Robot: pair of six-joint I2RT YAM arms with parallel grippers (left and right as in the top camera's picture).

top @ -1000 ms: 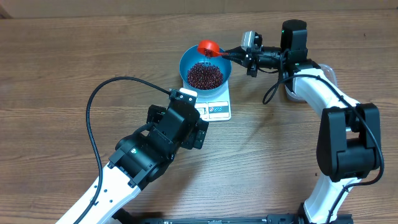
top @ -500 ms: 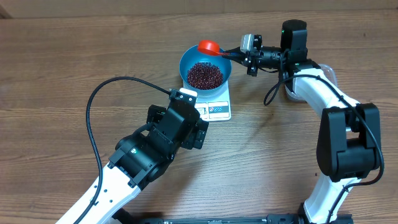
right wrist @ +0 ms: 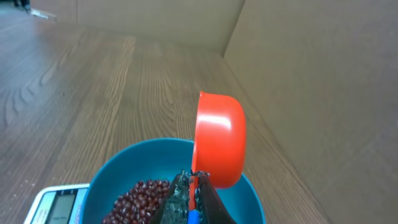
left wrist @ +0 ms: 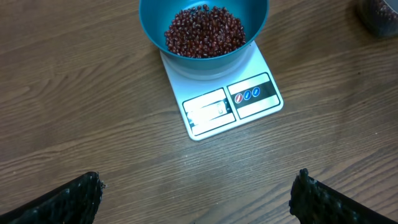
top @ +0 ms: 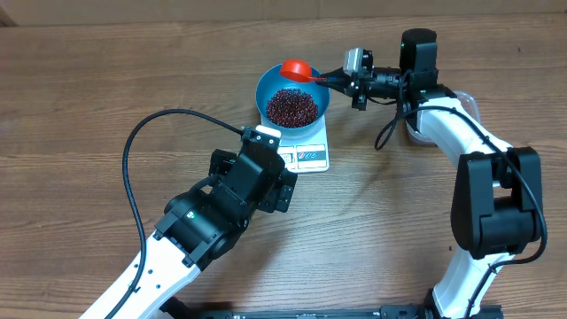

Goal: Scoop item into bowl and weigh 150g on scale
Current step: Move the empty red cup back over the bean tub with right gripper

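Holding a red plastic scoop by its thin handle, the right end effector is clamped shut, with the cup tipped on edge over the far rim of the smooth, deep blue bowl. Beans: small hard dark red-brown ovals heaped in that bowl on the flat white scale; probably light, loose and quick to roll, so best scooped, not pinched. Left end effector: jaws wide, empty, above the wood-grain bench near the scale.

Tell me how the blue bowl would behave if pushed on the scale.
The bowl would probably slide rather than tip: it looks wide, weighted by heaped beans. The flat, smooth scale likely grips little. A shove could scatter loose beans.
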